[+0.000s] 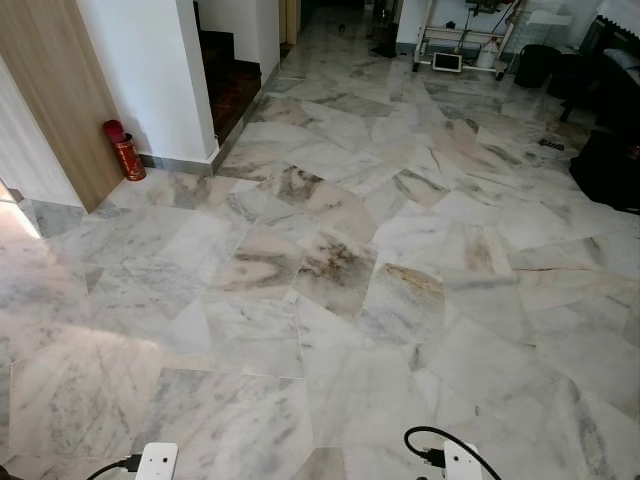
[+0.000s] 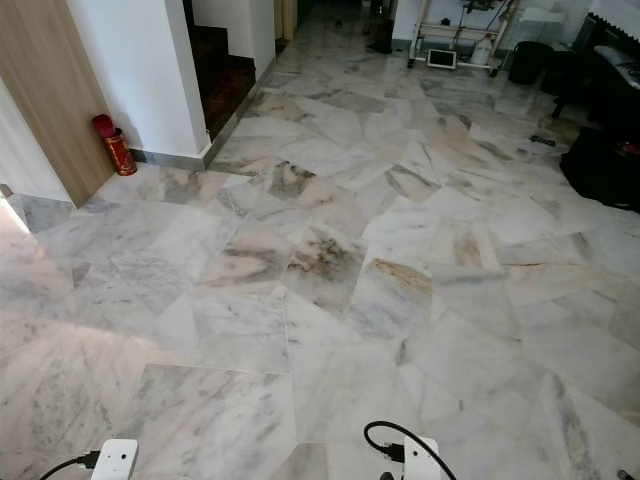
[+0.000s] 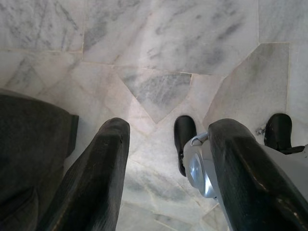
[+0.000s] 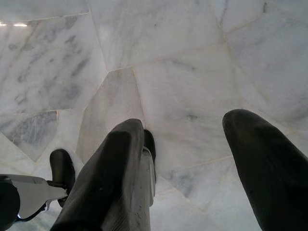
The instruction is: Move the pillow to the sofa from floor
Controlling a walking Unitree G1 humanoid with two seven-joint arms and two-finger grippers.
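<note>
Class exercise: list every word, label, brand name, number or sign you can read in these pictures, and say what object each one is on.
None can be read.
Red canister by the wall: gold marks, too small and blurred to read.
White device under the far rack: dark panel, no legible text.
Marble floor, left pincer, right pincer: no lettering seen.

head stereo: forward-down over marble floor (image 1: 330,270) | wrist cams: straight down, close, same floor
</note>
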